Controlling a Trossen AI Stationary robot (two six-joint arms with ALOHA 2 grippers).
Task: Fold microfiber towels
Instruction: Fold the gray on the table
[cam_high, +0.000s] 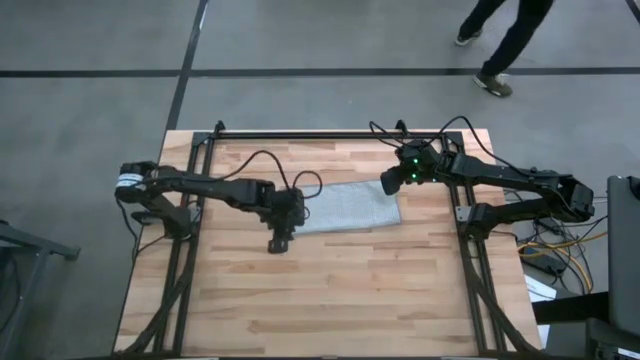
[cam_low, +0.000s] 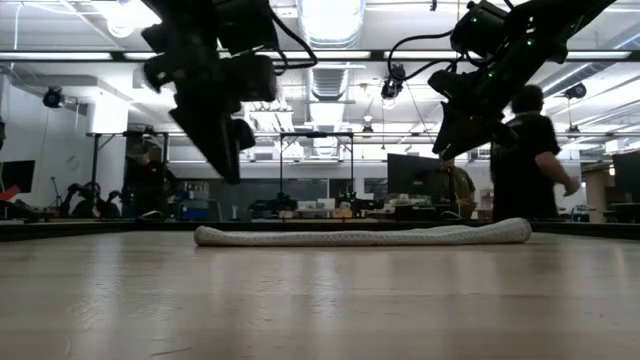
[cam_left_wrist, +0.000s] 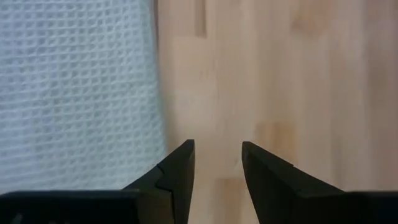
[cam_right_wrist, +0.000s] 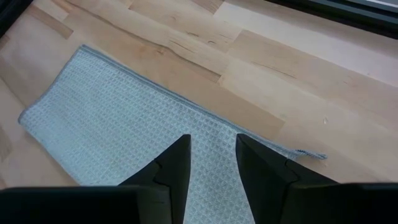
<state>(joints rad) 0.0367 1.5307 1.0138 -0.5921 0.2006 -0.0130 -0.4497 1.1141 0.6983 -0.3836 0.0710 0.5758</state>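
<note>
The microfiber towel (cam_high: 345, 207) lies flat on my wooden counter (cam_high: 330, 300), near the middle and a little toward the far edge, already folded into a long narrow strip running left to right. From the low camera it reads as a thin, slightly puffed band (cam_low: 365, 236) resting on the wood, both ends down.

My left claw (cam_high: 279, 243) hangs above the counter just off the towel's left end, on the near side. Its wrist camera looks down on bare wood, with the waffle-textured cloth (cam_left_wrist: 74, 93) beside it; the two fingers (cam_left_wrist: 177, 171) stand parted with a gap between them, and nothing sits in that gap.

My right claw (cam_high: 387, 184) hovers over the towel's far right corner, raised clear of the cloth. Its fingers (cam_right_wrist: 174, 165) are also spread apart and empty, with the grey-blue strip (cam_right_wrist: 124, 137) spread out beneath and a small loose thread (cam_right_wrist: 308, 154) at the corner.

A person (cam_low: 530, 150) is walking past beyond the counter.
</note>
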